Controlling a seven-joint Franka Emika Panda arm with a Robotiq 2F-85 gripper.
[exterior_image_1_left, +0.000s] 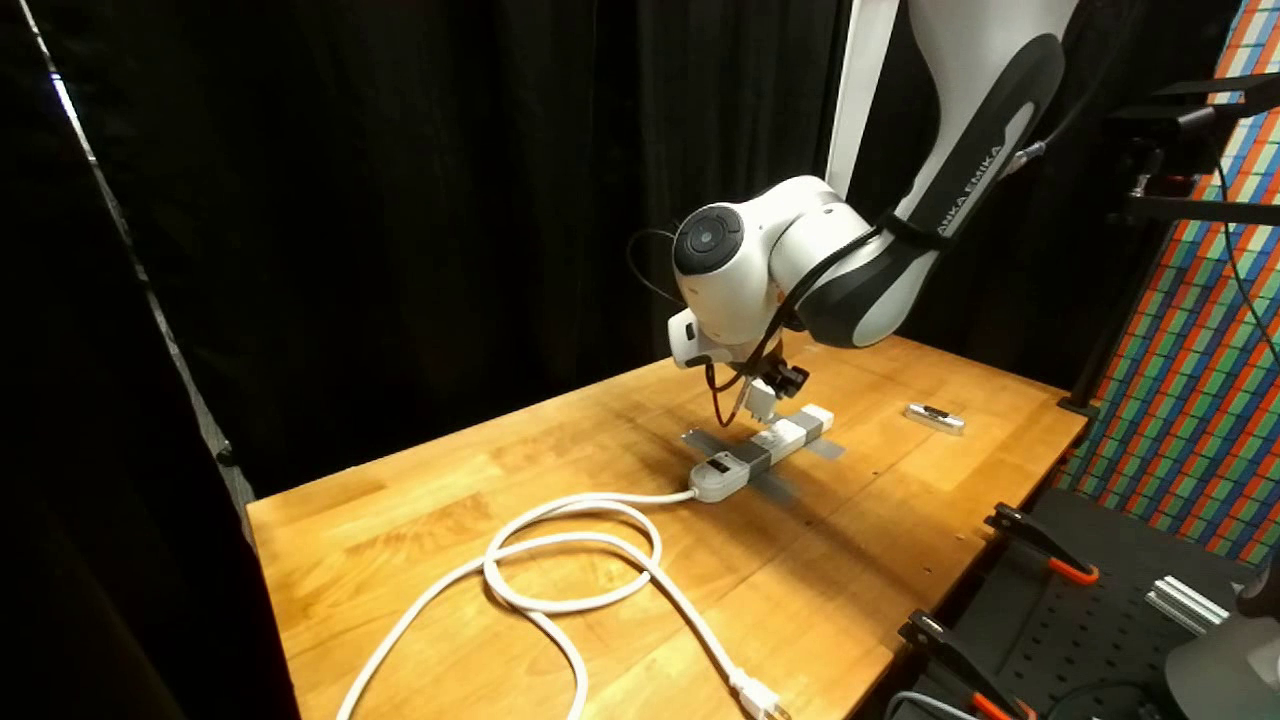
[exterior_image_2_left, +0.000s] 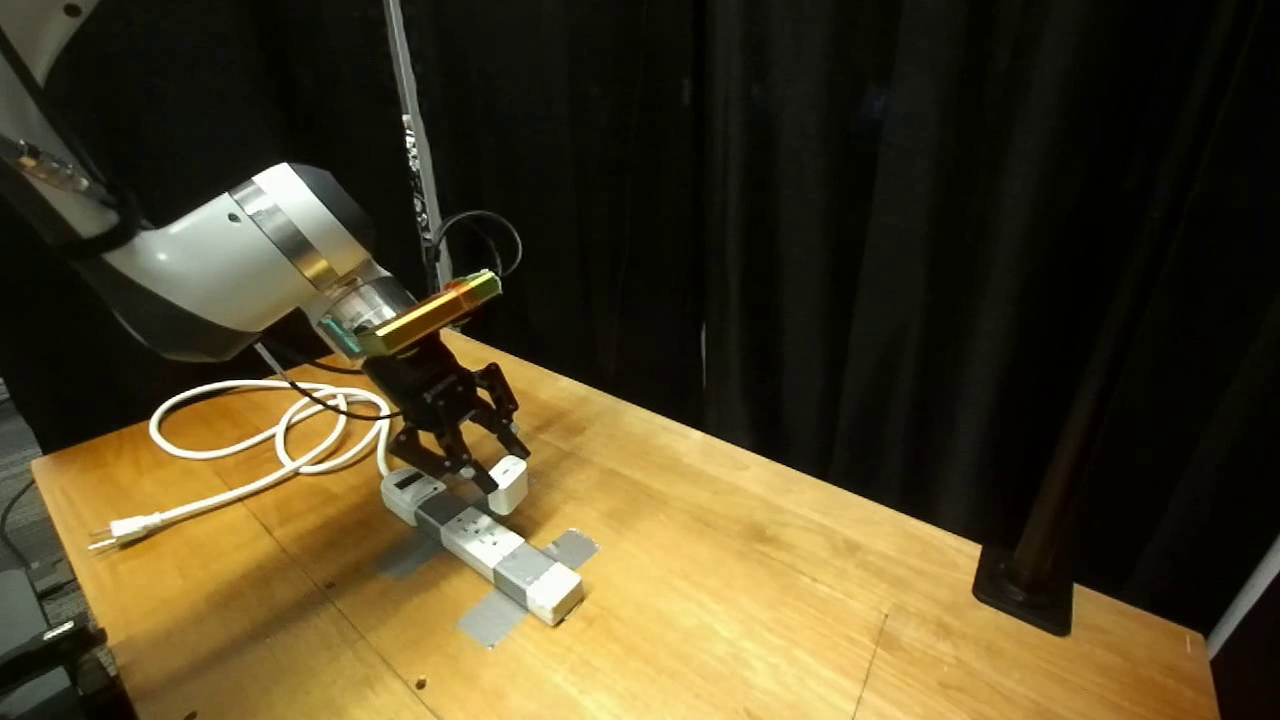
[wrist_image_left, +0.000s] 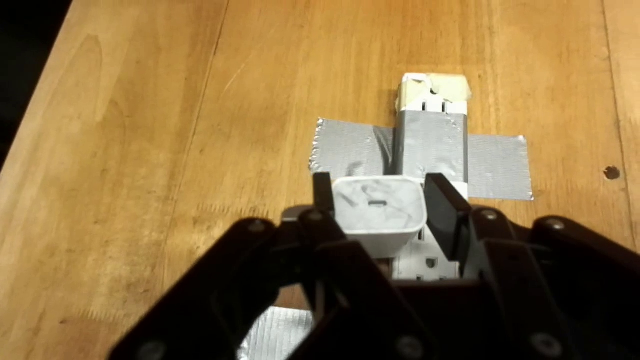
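Observation:
A white charger block (wrist_image_left: 380, 205) with a small slot in its top face sits between the dark pads of my gripper (wrist_image_left: 381, 201), which is shut on it. In an exterior view the block (exterior_image_2_left: 509, 485) hangs at the fingertips, tilted a little, just past the side of a power strip (exterior_image_2_left: 482, 538). It also shows under the wrist in an exterior view, as a white block (exterior_image_1_left: 761, 400) above the strip (exterior_image_1_left: 722, 476). From the wrist view, the block covers part of the strip's outlets (wrist_image_left: 413, 267). Whether its underside touches anything is hidden.
Grey tape (wrist_image_left: 434, 142) holds the strip to the wooden table (exterior_image_2_left: 760, 610). Its white cord (exterior_image_1_left: 430, 592) lies in loops, ending in a plug (exterior_image_1_left: 755, 695). A small silver object (exterior_image_1_left: 935, 417) lies farther along. Clamps (exterior_image_1_left: 1040, 545) grip the table edge; a black post base (exterior_image_2_left: 1022, 592) stands on top.

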